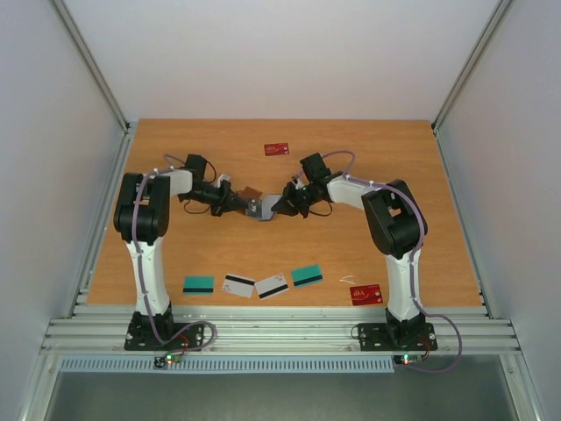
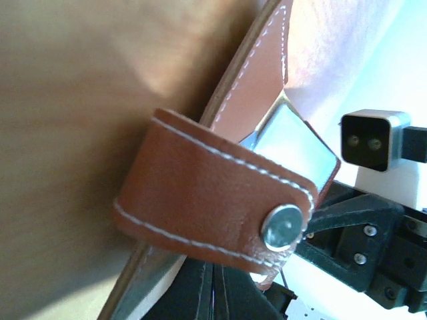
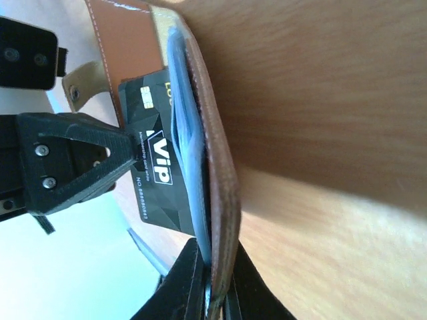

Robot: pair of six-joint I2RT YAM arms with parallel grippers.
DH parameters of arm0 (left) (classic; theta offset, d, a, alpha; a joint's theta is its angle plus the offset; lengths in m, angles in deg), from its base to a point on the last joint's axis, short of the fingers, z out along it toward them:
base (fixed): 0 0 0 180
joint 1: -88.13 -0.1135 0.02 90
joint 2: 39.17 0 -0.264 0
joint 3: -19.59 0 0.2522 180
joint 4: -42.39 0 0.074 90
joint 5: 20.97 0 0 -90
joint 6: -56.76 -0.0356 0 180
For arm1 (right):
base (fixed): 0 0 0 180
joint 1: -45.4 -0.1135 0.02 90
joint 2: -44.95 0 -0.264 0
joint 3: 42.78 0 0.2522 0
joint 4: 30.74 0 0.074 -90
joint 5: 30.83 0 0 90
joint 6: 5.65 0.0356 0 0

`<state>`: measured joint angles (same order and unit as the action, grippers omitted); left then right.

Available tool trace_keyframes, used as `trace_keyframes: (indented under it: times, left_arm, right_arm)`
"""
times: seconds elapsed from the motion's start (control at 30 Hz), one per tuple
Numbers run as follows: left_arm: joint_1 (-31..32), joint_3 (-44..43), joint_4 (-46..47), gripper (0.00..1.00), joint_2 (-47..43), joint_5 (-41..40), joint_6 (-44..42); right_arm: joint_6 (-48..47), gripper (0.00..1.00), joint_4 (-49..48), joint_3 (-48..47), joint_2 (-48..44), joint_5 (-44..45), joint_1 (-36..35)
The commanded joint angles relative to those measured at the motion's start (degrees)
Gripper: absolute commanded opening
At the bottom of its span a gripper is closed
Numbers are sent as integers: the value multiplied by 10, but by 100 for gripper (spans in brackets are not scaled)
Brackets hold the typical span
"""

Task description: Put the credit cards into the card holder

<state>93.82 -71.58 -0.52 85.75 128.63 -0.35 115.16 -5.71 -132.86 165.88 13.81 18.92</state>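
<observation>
My left fingers [image 1: 235, 203] and right fingers [image 1: 279, 205] meet over the middle of the bench [image 1: 368, 167], and the card holder [image 3: 219, 167] sits between them, turned on edge. My right fingers are closed on it: in my right wrist view they sit one on each side of its brown leather wall, with no gap showing, and the grey-blue lining [image 3: 187, 133] is on the inner side. A black card [image 3: 157, 167] with "VIP" printed on it stands partly inside the pocket, and most of its face is outside the holder. My left fingers are pressed fully together. From the right wrist their tip lies against the face of the black card, but I cannot tell whether they pinch the card or only touch it. In my left wrist view the holder fills the frame, its snap tab [image 2: 213, 200] folded across the front with a metal stud [image 2: 283, 227] near the end. The other cards lie flat on the bench. The far red card [image 1: 277, 149] is beyond my fingers. In a row near my bases lie the left teal card [image 1: 198, 284], the first striped white card [image 1: 238, 285], the second striped white card [image 1: 272, 287], which touches the first or nearly so, the right teal card [image 1: 307, 276] and the near red card [image 1: 365, 295].
</observation>
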Motion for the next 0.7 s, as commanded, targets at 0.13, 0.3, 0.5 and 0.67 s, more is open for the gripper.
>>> trace_keyframes:
  times: [0.13, 0.3, 0.5, 0.67]
  left_arm:
    - [32, 38, -69, 0, -122, -62, -31]
    - [67, 37, -97, 0, -121, -99, -75]
    - [102, 45, -98, 0, -86, -124, -115]
    - [118, 54, -88, 0, -68, -134, -117]
  right_arm:
    - [-216, 1, 389, -88, -74, 61, -5]
    - [-279, 1, 506, -99, -81, 82, -5]
    - [-321, 1, 568, -148, -63, 126, -5]
    - [-335, 20, 576, -181, -47, 116, -5]
